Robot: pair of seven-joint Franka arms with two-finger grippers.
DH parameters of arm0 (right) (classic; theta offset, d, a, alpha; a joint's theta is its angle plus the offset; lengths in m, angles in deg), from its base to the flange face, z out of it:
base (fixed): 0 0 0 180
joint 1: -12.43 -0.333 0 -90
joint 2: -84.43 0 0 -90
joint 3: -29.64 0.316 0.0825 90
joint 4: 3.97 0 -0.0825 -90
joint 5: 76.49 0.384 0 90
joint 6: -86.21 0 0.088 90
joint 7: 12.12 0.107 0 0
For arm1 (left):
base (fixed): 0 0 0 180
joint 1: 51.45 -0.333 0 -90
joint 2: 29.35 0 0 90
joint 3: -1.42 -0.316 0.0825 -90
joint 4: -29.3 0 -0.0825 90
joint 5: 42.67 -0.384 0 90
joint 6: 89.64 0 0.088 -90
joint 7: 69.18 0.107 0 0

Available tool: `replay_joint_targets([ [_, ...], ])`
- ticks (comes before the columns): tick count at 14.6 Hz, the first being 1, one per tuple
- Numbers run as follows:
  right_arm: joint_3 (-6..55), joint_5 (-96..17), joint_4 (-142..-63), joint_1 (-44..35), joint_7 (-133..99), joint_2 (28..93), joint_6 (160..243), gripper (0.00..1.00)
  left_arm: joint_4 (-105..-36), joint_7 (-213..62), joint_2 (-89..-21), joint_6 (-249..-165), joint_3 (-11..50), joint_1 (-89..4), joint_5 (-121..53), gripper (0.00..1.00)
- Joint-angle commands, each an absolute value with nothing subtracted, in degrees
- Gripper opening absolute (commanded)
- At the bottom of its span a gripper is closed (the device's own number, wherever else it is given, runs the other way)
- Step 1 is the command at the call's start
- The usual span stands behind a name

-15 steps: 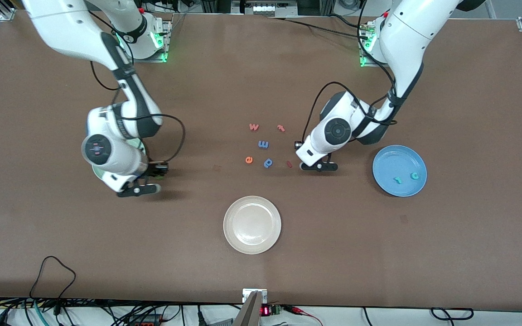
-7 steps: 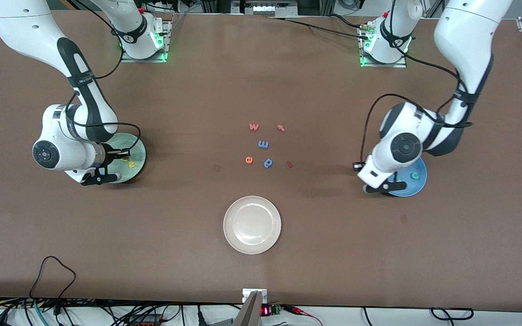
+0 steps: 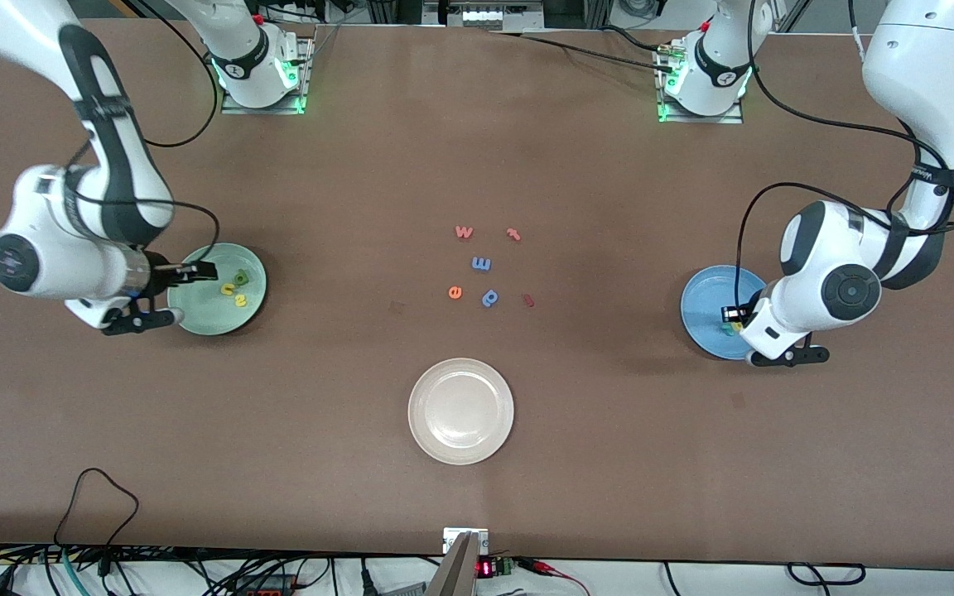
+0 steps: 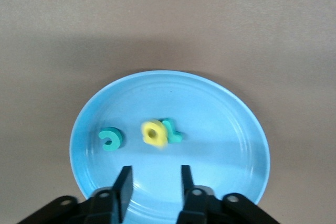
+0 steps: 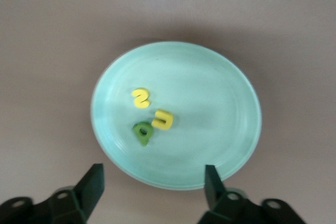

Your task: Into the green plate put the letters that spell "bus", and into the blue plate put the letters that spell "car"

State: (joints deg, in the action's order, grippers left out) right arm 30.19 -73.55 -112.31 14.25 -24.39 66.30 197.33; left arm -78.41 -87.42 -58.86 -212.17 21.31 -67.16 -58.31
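1. Green plate (image 3: 210, 316) (image 5: 210, 103): middle height of the front view, at the right arm's end of the table. It holds three letters close together: yellow s (image 5: 140, 98), yellow u (image 5: 164, 119) and green b (image 5: 142, 132). The b touches the u.
2. Right gripper (image 3: 195, 270) (image 5: 152, 174): over the rim of the green plate. The fingers stand wide apart with nothing between them.
3. Blue plate (image 3: 702, 305) (image 4: 210, 156): middle height of the front view, at the left arm's end of the table, partly hidden by the left arm. It holds a teal c (image 4: 111, 140), a yellow a (image 4: 155, 134) and a teal r (image 4: 172, 130). The a shows blurred and overlaps the r; whether it lies flat cannot be told. The c sits apart from both.
4. Left gripper (image 3: 732, 318) (image 4: 155, 174): over the blue plate. The fingers are partly spread and grip nothing.
5. Cream plate (image 3: 460, 411): lower middle of the frame.
6. Loose letters at the centre of the frame: red w (image 3: 464, 232), red t (image 3: 513, 234), blue m (image 3: 481, 264), orange e (image 3: 455, 291), blue p (image 3: 490, 297) and a small red piece (image 3: 528, 300).
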Motion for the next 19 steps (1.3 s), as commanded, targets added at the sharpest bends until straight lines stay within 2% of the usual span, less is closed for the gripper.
replay_joint_targets([
  [1,31.1,-74.1,-105.8,15.1,-25.1,70.9,189.3,1.0,-77.8,-87.2,-58.4,-211.4,22.4,-66.9,-59.2,0.92],
  [2,31.1,-74.1,-103.4,15.1,-25.0,72.6,187.7,1.0,-77.7,-87.1,-57.7,-211.3,22.6,-66.9,-59.2,1.0],
  [6,29.5,-74.6,-98.0,14.6,-24.9,78.2,185.4,1.0,-72.3,-85.6,-52.8,-210.6,23.7,-66.9,-59.1,1.0],
  [8,29.3,-76.9,-96.2,13.7,-24.9,80.5,181.0,1.0,-67.3,-82.8,-51.3,-208.8,23.8,-66.9,-58.7,1.0],
  [11,29.1,-78.3,-96.2,12.6,-24.5,81.5,178.8,1.0,-53.5,-78.0,-51.9,-198.1,24.1,-66.0,-58.3,1.0],
  [13,29.1,-78.2,-96.3,12.2,-24.4,81.4,178.3,1.0,-49.4,-76.7,-52.5,-195.2,23.6,-64.7,-55.7,1.0],
  [14,29.1,-78.2,-96.3,12.2,-24.2,81.4,177.4,1.0,-49.0,-76.5,-51.8,-194.0,21.4,-62.8,-53.9,1.0],
  [17,29.0,-78.0,-96.1,12.5,-21.8,81.0,177.2,1.0,-49.4,-73.0,-47.5,-191.8,6.0,-53.5,-46.2,1.0],
  [19,29.0,-78.3,-96.3,12.5,-21.3,81.2,177.0,1.0,-50.8,-71.6,-44.8,-188.5,0.8,-50.4,-43.4,1.0],
])
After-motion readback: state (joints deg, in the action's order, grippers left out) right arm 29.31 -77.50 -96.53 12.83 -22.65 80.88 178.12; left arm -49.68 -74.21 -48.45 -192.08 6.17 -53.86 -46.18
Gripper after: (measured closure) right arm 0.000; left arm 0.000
